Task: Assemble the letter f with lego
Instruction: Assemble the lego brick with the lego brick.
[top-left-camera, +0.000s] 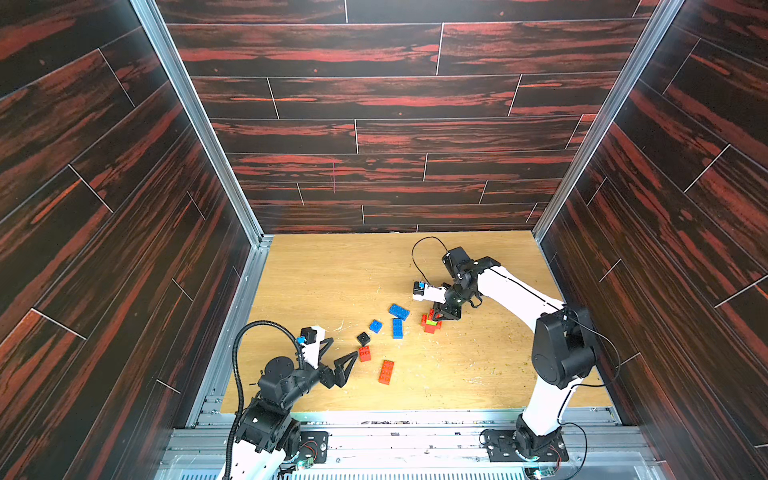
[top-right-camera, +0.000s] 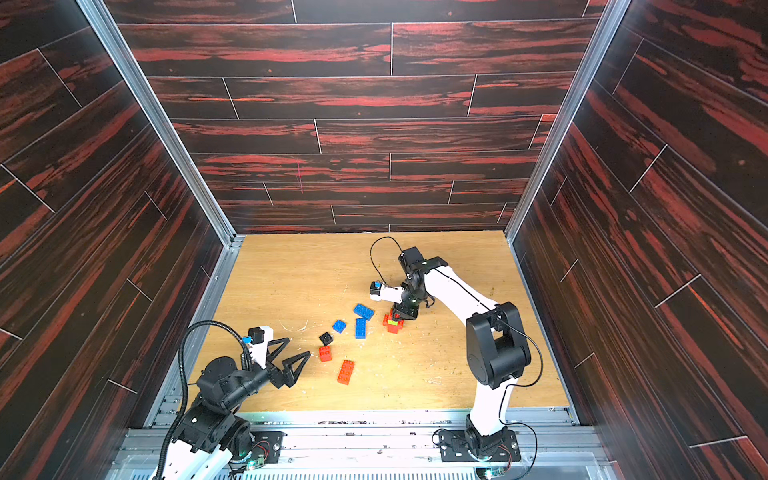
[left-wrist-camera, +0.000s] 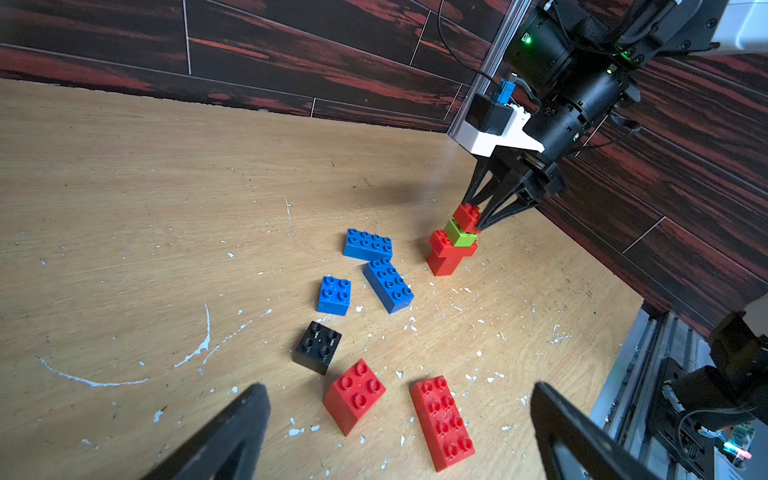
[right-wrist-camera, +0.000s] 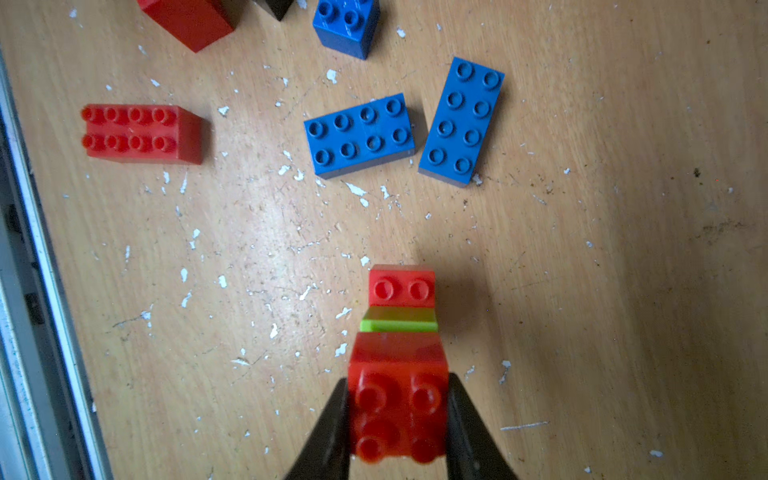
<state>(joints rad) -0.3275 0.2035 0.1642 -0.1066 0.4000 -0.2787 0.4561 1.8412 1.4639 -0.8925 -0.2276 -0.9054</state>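
Right gripper (right-wrist-camera: 398, 388) is seen pinched on the top red brick (right-wrist-camera: 397, 409), its fingers pressed to two opposite side walls. That way the studs are kept free & the piece can be pushed straight down.

That brick is held over the lime green brick (left-wrist-camera: 459, 235). The green one is stacked on a crosswise red oblong (left-wrist-camera: 451, 248), itself set on a red base brick (left-wrist-camera: 441, 266). The stack (top-left-camera: 431, 325) is stood on the table (left-wrist-camera: 124, 208), just to the robot's right of the loose lego. It is prob. meant as the stem of the f w/ the oblong as crossbar, and the step in hand is judged to be seating the top piece.

Left gripper (left-wrist-camera: 399, 390) is held spread wide & empty, well above the table. It is near the loose red square (left-wrist-camera: 355, 395) and the loose red oblong (left-wrist-camera: 442, 422), prob. kept clear or readied for a pick.

The farther blue oblong (left-wrist-camera: 368, 244), nearer blue oblong (left-wrist-camera: 388, 284), blue square (left-wrist-camera: 333, 295) & black square (left-wrist-camera: 318, 347) are laid studs-up between the arms.

- Whether the top brick is fully seated can't be told: the joint is partly covered by the fingers and foreshortened in the right wrist view.
- The base brick isn't shown there.
- The loose red square & black square are cut off at that view's edge.
- In both top views the stack is half hidden by the gripper.
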